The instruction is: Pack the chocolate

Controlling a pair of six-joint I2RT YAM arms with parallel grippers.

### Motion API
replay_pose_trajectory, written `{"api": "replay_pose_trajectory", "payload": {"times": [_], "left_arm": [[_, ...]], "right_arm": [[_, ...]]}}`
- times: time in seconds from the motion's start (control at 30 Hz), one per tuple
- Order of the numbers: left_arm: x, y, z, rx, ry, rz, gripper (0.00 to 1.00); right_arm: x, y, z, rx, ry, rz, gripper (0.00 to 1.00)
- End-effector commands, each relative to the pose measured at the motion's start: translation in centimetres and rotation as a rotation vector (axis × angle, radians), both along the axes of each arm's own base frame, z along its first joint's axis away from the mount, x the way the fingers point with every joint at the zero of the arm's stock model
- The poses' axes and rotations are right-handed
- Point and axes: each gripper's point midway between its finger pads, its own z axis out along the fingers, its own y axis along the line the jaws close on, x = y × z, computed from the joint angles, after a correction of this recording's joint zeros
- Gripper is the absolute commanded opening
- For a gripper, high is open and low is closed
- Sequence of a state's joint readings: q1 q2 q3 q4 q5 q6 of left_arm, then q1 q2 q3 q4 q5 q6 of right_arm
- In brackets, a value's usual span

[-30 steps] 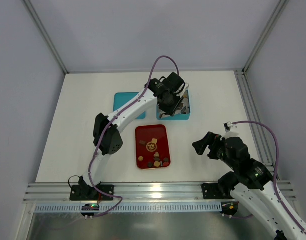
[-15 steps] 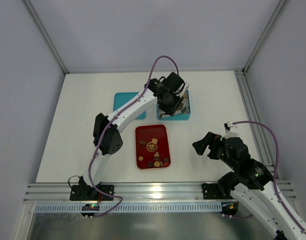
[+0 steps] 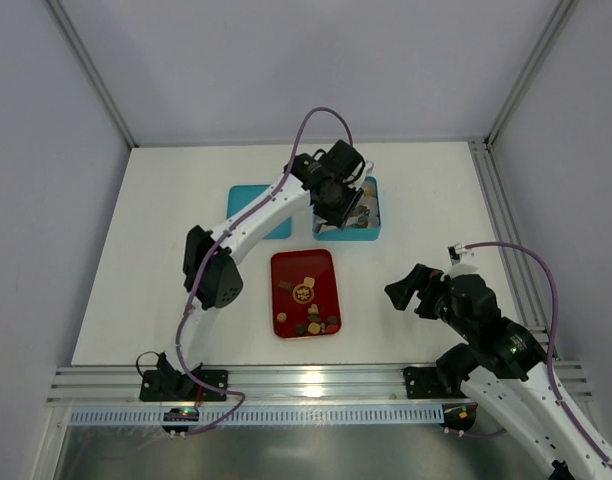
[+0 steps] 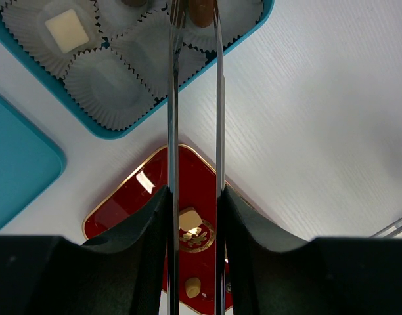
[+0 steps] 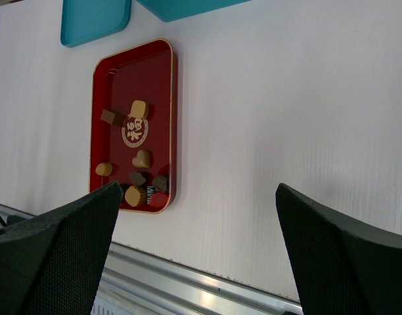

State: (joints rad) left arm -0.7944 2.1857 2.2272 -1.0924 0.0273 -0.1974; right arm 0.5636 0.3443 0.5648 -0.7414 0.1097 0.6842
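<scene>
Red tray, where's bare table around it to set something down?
Bare white table lies between the red gold-rimmed rectangular tray and the right pincer, and left of the flat teal lid. Crowded: the teal box of white paper cups, with the left pincer over it, and the tray's near end, where chocolate pieces cluster.
</scene>
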Motion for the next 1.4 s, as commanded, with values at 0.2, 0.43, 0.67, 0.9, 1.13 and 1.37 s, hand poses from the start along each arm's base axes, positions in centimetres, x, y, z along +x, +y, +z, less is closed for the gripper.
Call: {"api": "replay_pose_trajectory", "payload": {"times": [0.2,0.43,0.67,0.9,1.13,1.37], "left_arm": [[0.0,0.8,6.5,-0.120,-0.095,-0.005,0.37],[-0.2,3.4,8.3,-0.151,-0.115,0.065,0.37],[1.9,11.5,10.5,-0.178,-0.207,0.346,0.37],[3.2,26.0,8.8,-0.125,-0.260,0.802,0.42],[3.7,33.9,5.5,-0.126,-0.259,0.999,0.42],[5.2,38.6,2.0,-0.123,-0.218,1.096,0.44]], "right_arm": [[0.3,0.1,1.8,0.027,-0.053,-0.003,1.00],[0.4,0.3,1.9,0.035,-0.057,0.003,1.00],[0.5,0.9,1.6,0.047,-0.062,0.024,1.00],[0.8,1.5,1.6,0.045,-0.068,0.053,1.00],[1.1,2.5,1.2,0.060,-0.058,0.091,1.00],[1.3,2.6,1.5,0.051,-0.064,0.097,1.00]]}}
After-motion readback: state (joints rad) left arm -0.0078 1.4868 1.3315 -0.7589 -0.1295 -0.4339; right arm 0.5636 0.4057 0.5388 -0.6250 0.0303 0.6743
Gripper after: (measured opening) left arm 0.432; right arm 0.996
